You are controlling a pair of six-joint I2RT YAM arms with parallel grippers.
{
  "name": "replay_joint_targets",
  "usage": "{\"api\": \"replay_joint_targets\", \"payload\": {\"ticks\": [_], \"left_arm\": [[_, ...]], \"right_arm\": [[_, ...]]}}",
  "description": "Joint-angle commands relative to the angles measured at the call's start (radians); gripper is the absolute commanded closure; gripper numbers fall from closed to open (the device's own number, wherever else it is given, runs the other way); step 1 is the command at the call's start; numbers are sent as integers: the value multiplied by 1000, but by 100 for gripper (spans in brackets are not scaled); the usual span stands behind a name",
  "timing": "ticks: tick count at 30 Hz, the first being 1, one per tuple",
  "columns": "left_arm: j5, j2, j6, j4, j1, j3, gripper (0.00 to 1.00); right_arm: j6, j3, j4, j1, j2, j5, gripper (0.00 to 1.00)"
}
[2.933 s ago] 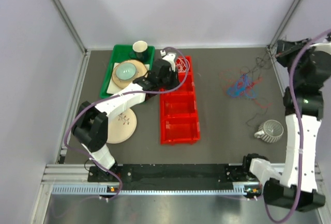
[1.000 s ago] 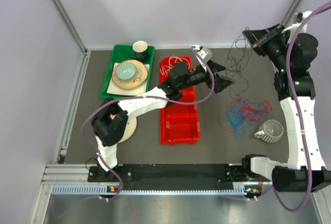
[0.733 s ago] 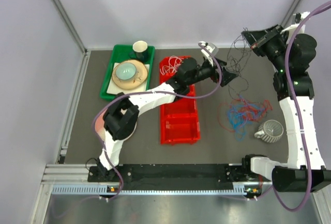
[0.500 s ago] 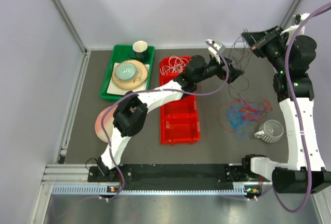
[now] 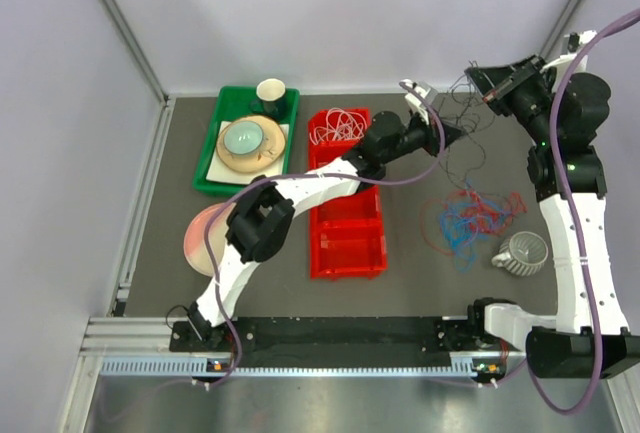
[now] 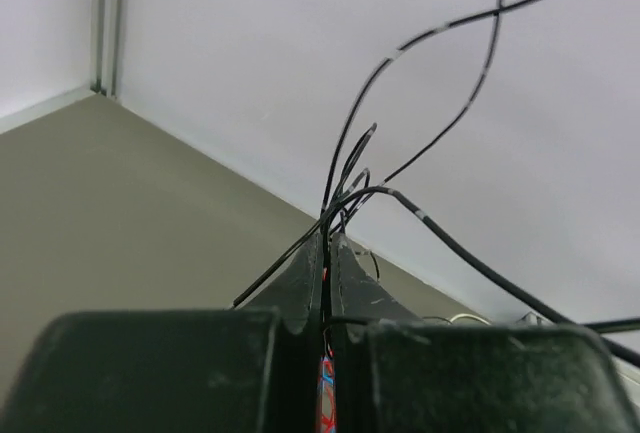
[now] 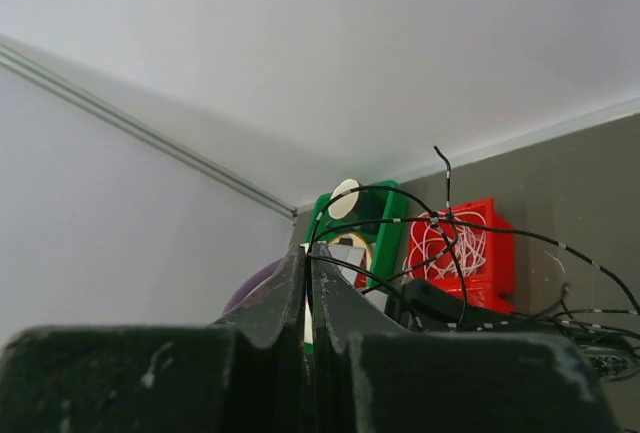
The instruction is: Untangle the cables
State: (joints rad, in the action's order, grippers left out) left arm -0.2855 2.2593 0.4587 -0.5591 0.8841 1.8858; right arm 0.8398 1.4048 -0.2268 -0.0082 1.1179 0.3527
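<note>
**A:** Where are the cables (image 5: 465, 215)?

**B:** Most of them lie in a red and blue heap on the worktop (image 5: 420, 278), right of the red bin (image 5: 348, 215) and near the mug (image 5: 520, 251). Some white wires (image 5: 337, 125) sit in the bin's far compartment. Thin black strands (image 6: 470, 256) are lifted off the surface, strung between the two arms near the back wall.

**A:** What is the left end effector (image 5: 447, 133) doing?

**B:** It reaches across past the bin. In its wrist view the fingers (image 6: 300, 283) are pressed together, pinching several black strands that fan upward from the tips. A red and blue strand shows lower down in the slit between the fingers.

**A:** And the right end effector (image 5: 476, 75)?

**B:** It is raised high at the far right, tips pointing left toward the other one. Its wrist view shows the jaws closed on black strands, which loop out from the tips toward the bin and the green tray (image 5: 210, 158).

**A:** How close are the two?

**B:** Near each other but apart, with slack black loops hanging between them.
</note>
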Motion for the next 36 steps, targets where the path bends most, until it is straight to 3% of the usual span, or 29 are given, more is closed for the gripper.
{"api": "replay_joint_targets", "payload": {"ticks": [1, 2, 3, 4, 5, 8, 9, 16, 25, 31, 36], "left_arm": [[22, -153, 3, -108, -23, -89, 100], [22, -174, 8, -113, -43, -108, 100], [22, -196, 14, -116, -56, -140, 100], [13, -236, 32, -122, -68, -154, 100], [14, -256, 38, -121, -95, -166, 100], [19, -328, 49, -99, -152, -197, 100], [19, -345, 46, -90, -166, -198, 100], [20, -441, 57, -45, -261, -166, 100], [42, -425, 0, 99, -263, 51, 100], [88, -403, -9, 148, -266, 180, 100], [115, -406, -17, 165, -269, 263, 100]], "right_arm": [[-19, -6, 29, 4, -32, -11, 100], [-21, -7, 27, 4, -30, -11, 100], [-21, -9, 27, 4, -29, -14, 92], [-21, -9, 21, 4, -29, -14, 78], [-21, -9, 23, 4, -23, -14, 45], [-24, 2, 7, 1, -17, -14, 9], [-25, 3, 3, -3, -18, -15, 6], [-109, -64, -23, -25, -79, -95, 1], [-277, -340, -60, -26, -181, -175, 2], [-294, -503, -82, -13, -130, -190, 3], [-336, -541, -46, 34, -38, -186, 6]]}}
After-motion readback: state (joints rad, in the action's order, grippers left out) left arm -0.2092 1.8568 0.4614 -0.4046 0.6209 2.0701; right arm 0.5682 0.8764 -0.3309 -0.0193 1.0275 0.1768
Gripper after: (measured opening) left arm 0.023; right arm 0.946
